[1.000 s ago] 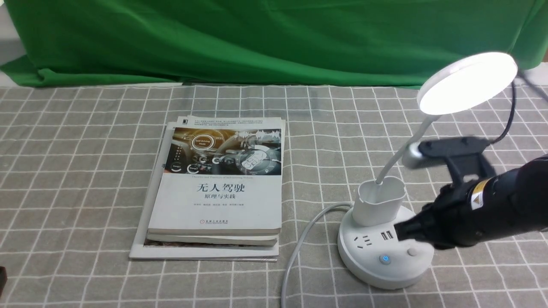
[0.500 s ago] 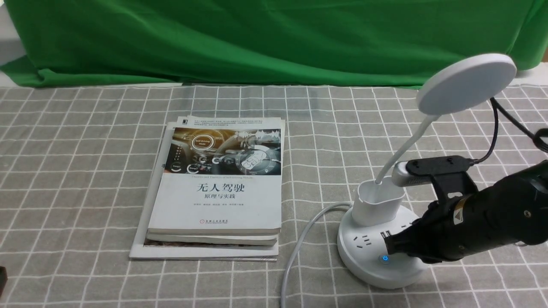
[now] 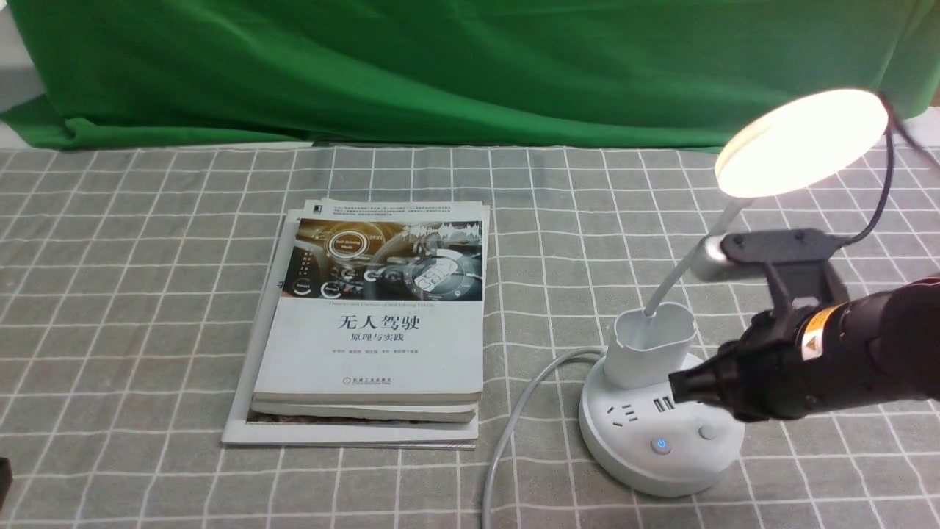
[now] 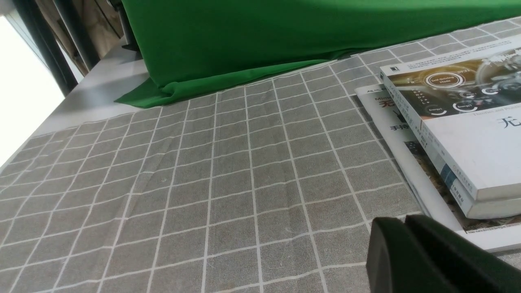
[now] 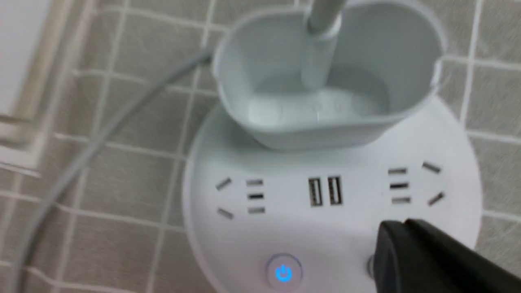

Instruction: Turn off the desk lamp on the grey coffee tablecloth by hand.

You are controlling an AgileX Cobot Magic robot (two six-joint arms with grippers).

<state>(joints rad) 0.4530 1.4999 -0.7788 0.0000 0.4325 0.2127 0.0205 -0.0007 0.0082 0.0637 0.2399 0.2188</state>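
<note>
The white desk lamp stands on the grey coffee tablecloth (image 3: 147, 294) at the right. Its disc head (image 3: 800, 143) glows warm white. Its round base (image 3: 639, 463) carries a blue-lit power button (image 3: 662, 445) and a small round button (image 3: 706, 432). My right gripper (image 3: 679, 388), the black hand with the yellow sticker, is shut and hovers just above the base behind the small button. In the right wrist view its tip (image 5: 392, 240) partly covers that button, beside the blue button (image 5: 283, 272). My left gripper (image 4: 392, 228) is shut and empty, well above the cloth.
A stack of books (image 3: 374, 323) lies left of the lamp, and shows close to my left gripper in the left wrist view (image 4: 468, 134). The lamp's white cord (image 3: 514, 419) runs from the base toward the front edge. A green draped cloth (image 3: 440, 66) hangs at the back.
The lamp was lit white, went dark as my right gripper pressed down on the base, and is now lit again in a warmer tone. The right gripper has lifted back up.
</note>
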